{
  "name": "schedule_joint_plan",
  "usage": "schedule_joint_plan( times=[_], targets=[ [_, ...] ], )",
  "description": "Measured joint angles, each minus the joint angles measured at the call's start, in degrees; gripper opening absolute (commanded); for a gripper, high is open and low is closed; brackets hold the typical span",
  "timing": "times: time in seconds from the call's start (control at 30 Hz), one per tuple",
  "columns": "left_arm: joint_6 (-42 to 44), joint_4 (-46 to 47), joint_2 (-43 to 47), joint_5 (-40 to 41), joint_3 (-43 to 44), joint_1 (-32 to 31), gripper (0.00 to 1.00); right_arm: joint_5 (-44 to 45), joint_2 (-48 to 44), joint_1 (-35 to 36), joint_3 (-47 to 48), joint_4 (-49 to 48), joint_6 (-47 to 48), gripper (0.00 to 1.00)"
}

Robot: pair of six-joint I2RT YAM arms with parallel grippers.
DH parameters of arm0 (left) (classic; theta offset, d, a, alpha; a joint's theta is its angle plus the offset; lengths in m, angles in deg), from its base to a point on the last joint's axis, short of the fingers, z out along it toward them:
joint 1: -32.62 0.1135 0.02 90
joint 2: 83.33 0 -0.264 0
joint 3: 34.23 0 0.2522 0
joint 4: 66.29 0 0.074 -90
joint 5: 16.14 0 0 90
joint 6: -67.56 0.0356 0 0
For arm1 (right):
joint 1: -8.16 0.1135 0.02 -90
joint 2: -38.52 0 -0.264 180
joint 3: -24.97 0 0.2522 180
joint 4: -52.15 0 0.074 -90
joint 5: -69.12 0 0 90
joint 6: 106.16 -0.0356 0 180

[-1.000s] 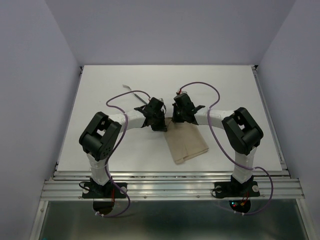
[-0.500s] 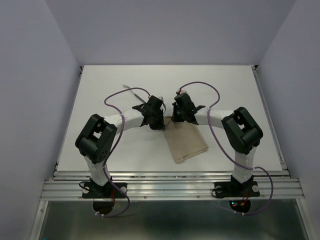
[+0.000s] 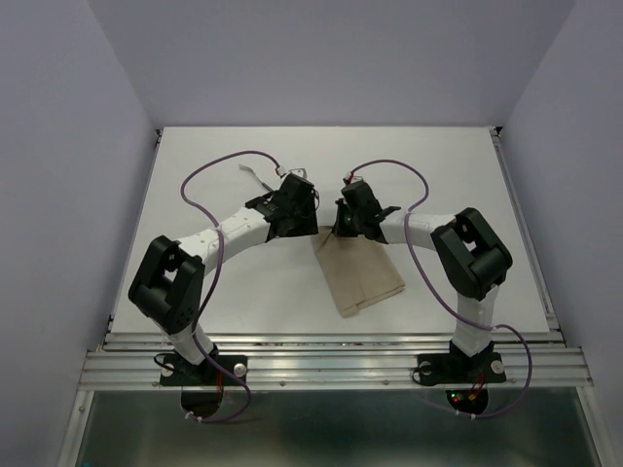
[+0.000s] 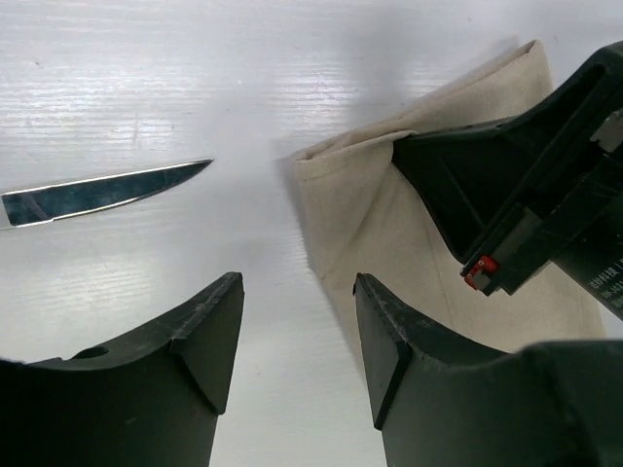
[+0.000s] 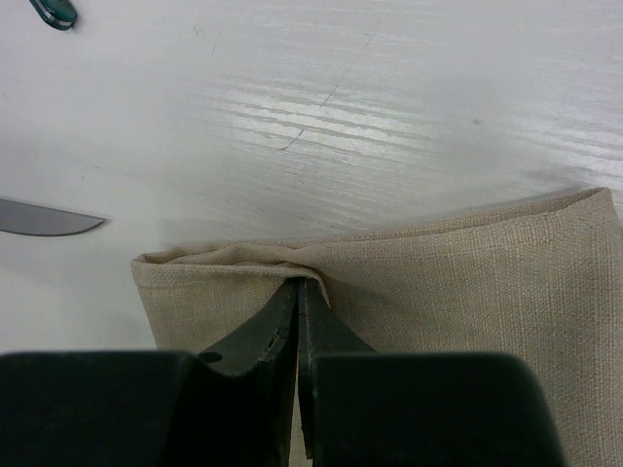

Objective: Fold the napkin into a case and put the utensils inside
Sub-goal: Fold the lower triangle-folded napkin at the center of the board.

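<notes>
Napkin [image 3: 362, 277]: folded into a narrow oblong case, flat on the bench [image 3: 195, 156], lying before the right arm with its far short end up between the two wrists.
Right fingers [image 5: 258, 341]: pressed together on a small pinch of the top layer at that far edge; cloth puckered at the tips. Probably held so to lift one layer and keep the mouth of the case open.
Left fingers [image 4: 200, 326]: spread, nothing between them, hanging over bare bench just beside the case's left corner. Seemingly freed to fetch cutlery.
Knife [image 4: 97, 192]: flat on the bench, blade tip aimed at the case's corner, near but apart; not yet inside.
Other utensils: the green handle end of one shows on the bench beyond the knife.
Left arm pose: reaching forward and inward, forearm stretched long, wrist tipped down at the bench.
Right arm pose: elbow bent high near its base, forearm reaching inward, wrist low over the cloth.
Stage, as judged: case formed, loading not begun.
</notes>
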Motion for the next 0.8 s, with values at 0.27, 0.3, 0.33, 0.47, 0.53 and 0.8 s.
schedule_joint_plan(
  times=[0.27,0.3,0.33,0.47,0.53,0.8],
  targets=[
    [0.28,0.83,0.17,3.69,-0.9,-0.42,0.54,-0.11,0.0,0.0,0.0,0.0,0.0,0.07],
    [0.5,2.49,0.59,4.2,-2.01,-0.59,0.54,-0.11,0.0,0.0,0.0,-0.02,0.0,0.07],
    [0.96,3.67,1.36,4.66,-3.32,-0.81,0.54,-0.13,0.0,0.0,0.0,-0.02,0.0,0.07],
    [2.58,6.54,4.57,5.86,-7.63,-1.25,0.54,-0.15,0.0,-0.02,-0.15,-0.28,0.02,0.07],
    [3.85,7.67,4.81,5.6,-7.54,-1.25,0.52,-0.17,0.0,-0.02,-0.2,-0.39,0.0,0.07],
    [6.27,11.72,0.9,-0.35,-5.92,-1.2,0.32,-0.24,0.0,-0.02,-0.22,-0.42,0.0,0.07]
  ],
)
